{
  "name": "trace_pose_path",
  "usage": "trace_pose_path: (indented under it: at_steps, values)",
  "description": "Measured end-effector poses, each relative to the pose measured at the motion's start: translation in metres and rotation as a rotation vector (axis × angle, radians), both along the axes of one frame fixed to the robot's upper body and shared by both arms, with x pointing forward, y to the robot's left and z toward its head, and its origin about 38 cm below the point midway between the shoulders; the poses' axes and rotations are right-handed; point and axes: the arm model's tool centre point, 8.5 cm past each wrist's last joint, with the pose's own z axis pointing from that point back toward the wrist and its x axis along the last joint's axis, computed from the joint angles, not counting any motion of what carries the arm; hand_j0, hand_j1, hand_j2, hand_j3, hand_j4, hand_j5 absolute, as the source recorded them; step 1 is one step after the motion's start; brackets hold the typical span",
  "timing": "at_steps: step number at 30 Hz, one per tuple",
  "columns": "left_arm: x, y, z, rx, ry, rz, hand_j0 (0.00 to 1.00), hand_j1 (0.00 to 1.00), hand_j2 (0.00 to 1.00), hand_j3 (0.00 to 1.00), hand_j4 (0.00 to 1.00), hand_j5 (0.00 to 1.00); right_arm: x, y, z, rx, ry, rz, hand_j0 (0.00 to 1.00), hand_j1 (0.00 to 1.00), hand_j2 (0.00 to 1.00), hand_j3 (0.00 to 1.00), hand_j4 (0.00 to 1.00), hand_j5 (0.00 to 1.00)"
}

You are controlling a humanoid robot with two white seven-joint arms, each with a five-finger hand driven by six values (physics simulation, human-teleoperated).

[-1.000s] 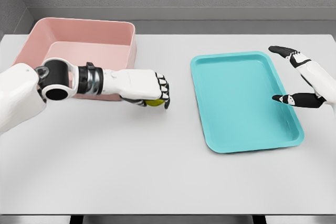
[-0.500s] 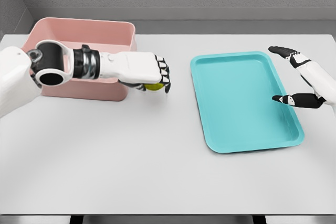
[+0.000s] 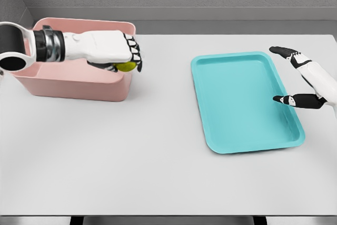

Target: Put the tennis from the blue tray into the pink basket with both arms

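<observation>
Tennis ball (image 3: pixel 126 66) in left hand (image 3: pixel 122 52), above pink basket (image 3: pixel 79 85) rim

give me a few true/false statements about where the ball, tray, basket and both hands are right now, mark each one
1. The left hand is curled around the tennis ball. True.
2. The tennis ball lies on the blue tray. False: the tray holds nothing; the ball is in the left hand at the right end of the pink basket.
3. The right hand grips the tray's rim. False: its fingers are spread and hold nothing, by the tray's right edge.
4. The pink basket stands left of the blue tray on the table. True.
5. The ball already rests on the basket's floor. False: it is in the hand's grasp, held near the rim.
</observation>
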Motion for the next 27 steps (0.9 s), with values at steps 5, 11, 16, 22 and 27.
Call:
trace_pose_path:
  at_steps: [5, 11, 16, 22, 27]
  values:
    - [0.011, 0.036, 0.012, 0.003, -0.018, 0.095, 0.61, 0.61, 0.61, 0.61, 0.61, 0.61, 0.001, -0.002, -0.003, 0.003, 0.010, -0.005, 1.00, 1.00, 1.00, 1.00, 1.00, 1.00]
    - [0.022, 0.064, 0.014, -0.004, -0.018, 0.182, 1.00, 1.00, 1.00, 1.00, 1.00, 1.00, 0.001, -0.003, -0.004, 0.004, 0.014, -0.007, 1.00, 1.00, 1.00, 1.00, 1.00, 1.00]
    - [0.025, 0.077, 0.014, -0.003, -0.016, 0.218, 1.00, 1.00, 1.00, 1.00, 1.00, 1.00, 0.001, -0.003, -0.005, 0.005, 0.015, -0.008, 1.00, 1.00, 1.00, 1.00, 1.00, 1.00]
    - [0.008, 0.131, 0.006, -0.011, 0.044, 0.320, 1.00, 1.00, 1.00, 1.00, 1.00, 1.00, 0.001, -0.003, -0.005, 0.004, 0.015, -0.009, 1.00, 1.00, 1.00, 1.00, 1.00, 1.00]
    - [-0.002, 0.163, 0.006, -0.069, 0.099, 0.392, 1.00, 1.00, 1.00, 1.00, 1.00, 1.00, 0.001, -0.004, -0.005, 0.004, 0.015, -0.010, 1.00, 1.00, 1.00, 1.00, 1.00, 1.00]
